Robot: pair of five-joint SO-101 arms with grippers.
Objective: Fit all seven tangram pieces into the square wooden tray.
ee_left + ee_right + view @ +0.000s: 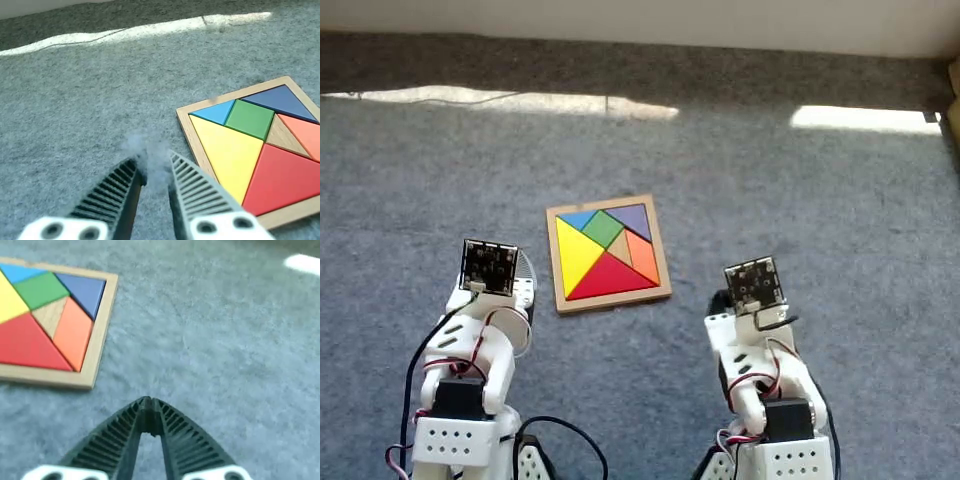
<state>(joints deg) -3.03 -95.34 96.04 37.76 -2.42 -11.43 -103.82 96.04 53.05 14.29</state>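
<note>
1 square wooden tray (615, 305) on the tabletop between 2 arms, 7 tangram pieces (608, 256) seated inside. Left gripper (152, 161) fingers slightly apart, right gripper (150, 402) fingers together. Tray cropped in both wrist views.

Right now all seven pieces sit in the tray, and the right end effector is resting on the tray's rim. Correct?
Not quite. The right end effector is over bare carpet, apart from the tray, as the right wrist view shows. All seven pieces do sit in the tray.
</note>
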